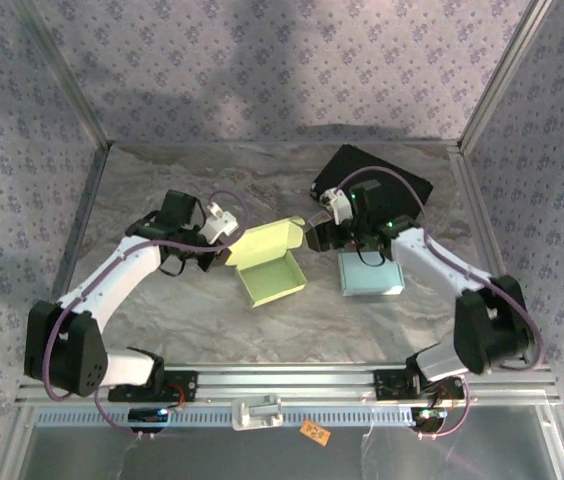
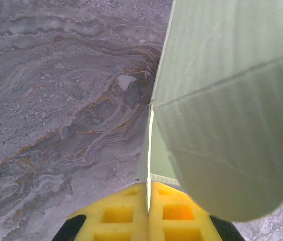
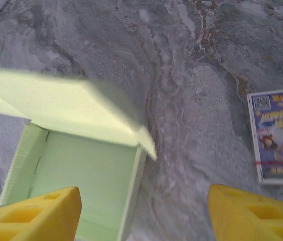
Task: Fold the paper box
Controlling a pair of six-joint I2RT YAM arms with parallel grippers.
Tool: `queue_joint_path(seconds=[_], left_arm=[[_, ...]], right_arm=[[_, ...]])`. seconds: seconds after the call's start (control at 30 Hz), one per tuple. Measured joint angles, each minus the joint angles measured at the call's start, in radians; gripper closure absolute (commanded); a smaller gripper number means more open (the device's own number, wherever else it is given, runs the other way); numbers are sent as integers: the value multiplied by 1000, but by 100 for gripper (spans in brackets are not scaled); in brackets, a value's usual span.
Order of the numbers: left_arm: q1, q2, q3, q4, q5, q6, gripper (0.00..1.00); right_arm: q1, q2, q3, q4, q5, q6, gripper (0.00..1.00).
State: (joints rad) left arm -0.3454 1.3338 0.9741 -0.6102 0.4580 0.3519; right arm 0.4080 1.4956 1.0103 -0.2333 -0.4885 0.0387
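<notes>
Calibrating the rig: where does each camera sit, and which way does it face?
Top external: above and behind the robot, looking down on the left arm, right arm and paper box.
Left wrist: looks along the left pincer, shut on the box's flap.
Right wrist: looks down past the open right pincer into the box.
Shared: the box, in all three.

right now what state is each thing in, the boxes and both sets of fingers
green paper box: open, lid raised
left fingers: shut on the green paper box's lid edge
right fingers: open, holding nothing
blue box: looks closed, lying flat
</notes>
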Motion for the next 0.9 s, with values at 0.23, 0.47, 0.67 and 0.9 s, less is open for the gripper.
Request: queue_joint_path(seconds=[0.23,0.47,0.67,0.9], left_arm=[[2,24,7,0,0,3,100],[2,30,7,9,-29,-22,100],[1,37,11,21,-82,-66,100],[-10,37,13,33,-130,-105,100]], right_arm=[[7,194,134,19,-100,-101,42],[18,203,145,-3,-129,-135,56],[42,200,146,-60,-76,-132,63],[101,174,152,-92,20,-93,78]])
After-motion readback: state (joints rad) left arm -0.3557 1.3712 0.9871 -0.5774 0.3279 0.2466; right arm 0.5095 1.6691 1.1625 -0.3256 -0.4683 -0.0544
